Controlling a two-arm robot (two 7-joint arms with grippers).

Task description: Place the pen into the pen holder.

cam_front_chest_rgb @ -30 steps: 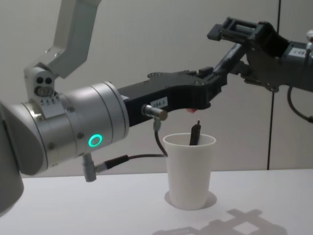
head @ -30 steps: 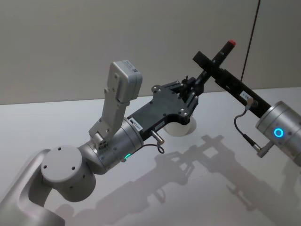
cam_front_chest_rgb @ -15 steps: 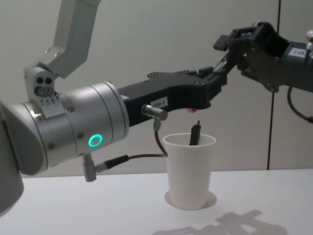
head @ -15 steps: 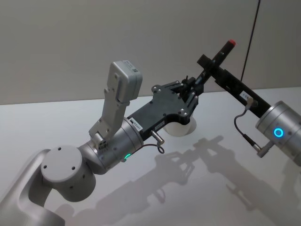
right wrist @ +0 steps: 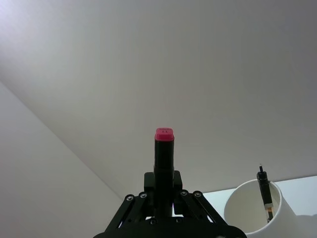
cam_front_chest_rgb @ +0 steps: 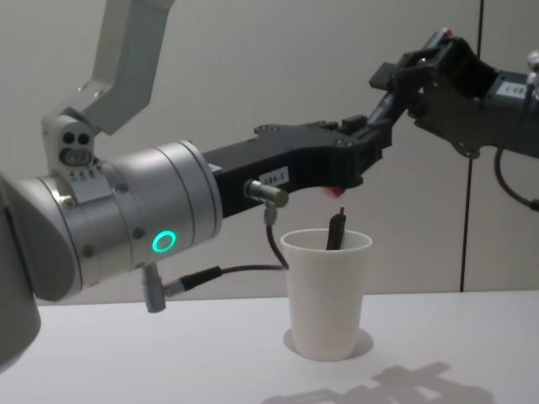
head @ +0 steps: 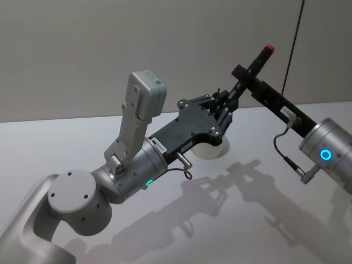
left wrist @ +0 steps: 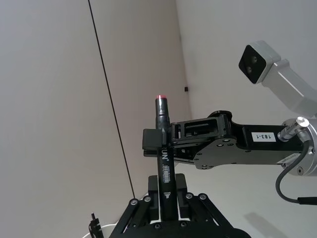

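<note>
- The pen (left wrist: 164, 161) is up in the air over the counter (cam_front_chest_rgb: 168, 362), caught between both arms at once.
- The left gripper (left wrist: 167, 187) has the pen's lower part: its fingers (left wrist: 154, 191) press against the barrel from either side.
- The right gripper (right wrist: 163, 182) sits higher on the same barrel. Its fingers (right wrist: 149, 184) also look closed on it, just under the red upper end.
- The pen is a black marker with white lettering down its side and a red tip. A second red end seems to peek out below the left gripper in the chest view.
- Its long axis is tilted, running from low on the left-arm side up toward the right arm.
- The paper cup (cam_front_chest_rgb: 327, 295) stands upright on the counter, nearly straight under the pen's lower end, with clear air between them.
- A thin dark pen (cam_front_chest_rgb: 336, 231) already leans inside the cup.
- The left arm is the nearer one to the cup, but the drop looks like the right arm's job. The pen likely needs standing more upright first.
</note>
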